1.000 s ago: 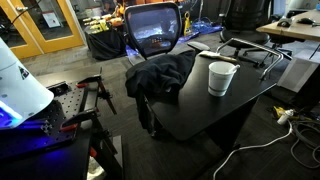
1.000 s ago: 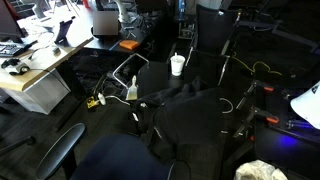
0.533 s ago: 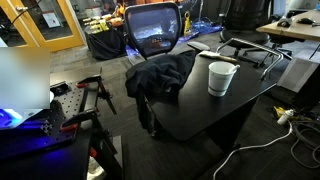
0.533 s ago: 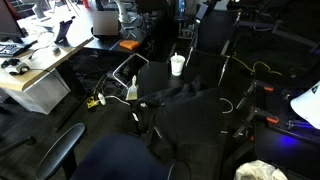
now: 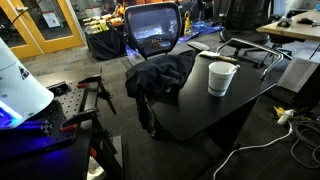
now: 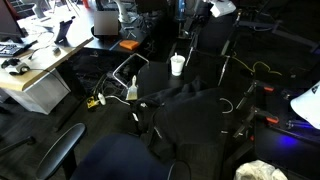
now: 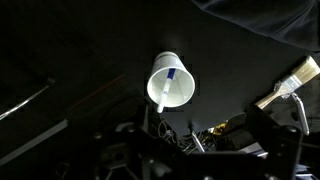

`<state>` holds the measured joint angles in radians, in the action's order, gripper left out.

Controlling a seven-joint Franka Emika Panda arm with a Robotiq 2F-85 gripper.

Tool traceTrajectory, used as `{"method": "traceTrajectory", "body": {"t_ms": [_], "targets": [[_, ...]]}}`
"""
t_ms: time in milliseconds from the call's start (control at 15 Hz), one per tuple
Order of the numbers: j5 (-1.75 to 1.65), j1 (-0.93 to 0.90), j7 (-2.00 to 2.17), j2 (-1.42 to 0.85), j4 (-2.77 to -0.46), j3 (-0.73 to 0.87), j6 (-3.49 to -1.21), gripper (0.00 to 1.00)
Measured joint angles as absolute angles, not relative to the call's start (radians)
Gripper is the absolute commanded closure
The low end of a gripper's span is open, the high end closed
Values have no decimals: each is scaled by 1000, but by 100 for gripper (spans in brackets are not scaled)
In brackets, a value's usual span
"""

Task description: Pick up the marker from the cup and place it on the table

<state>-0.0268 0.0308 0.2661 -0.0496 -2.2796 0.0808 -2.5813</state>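
Observation:
The white cup (image 5: 222, 79) stands on the black table (image 5: 205, 115), and both exterior views show it (image 6: 177, 66). In the wrist view I look down into the cup (image 7: 171, 84). The marker (image 7: 165, 86), white with a blue cap, leans inside it. My gripper (image 7: 200, 152) is high above the table and offset from the cup. Its dark fingers show spread apart at the bottom of the wrist view, with nothing between them. A white part of the arm (image 6: 222, 8) shows at the top of an exterior view.
A dark garment (image 5: 160, 75) lies on the table beside the cup, next to a black mesh office chair (image 5: 153, 30). A pale bottle (image 7: 290, 84) and cables lie past the table edge. The robot's base (image 5: 20, 85) glows blue.
The white part of the arm at the top of an exterior view has come into view. The cup and marker have not moved.

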Motion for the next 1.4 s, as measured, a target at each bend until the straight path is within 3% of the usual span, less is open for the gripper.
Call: {"method": "traceTrajectory", "body": {"t_ms": [1400], "targets": [[62,36,289,-246,-2160,82,-2572,0]]}}
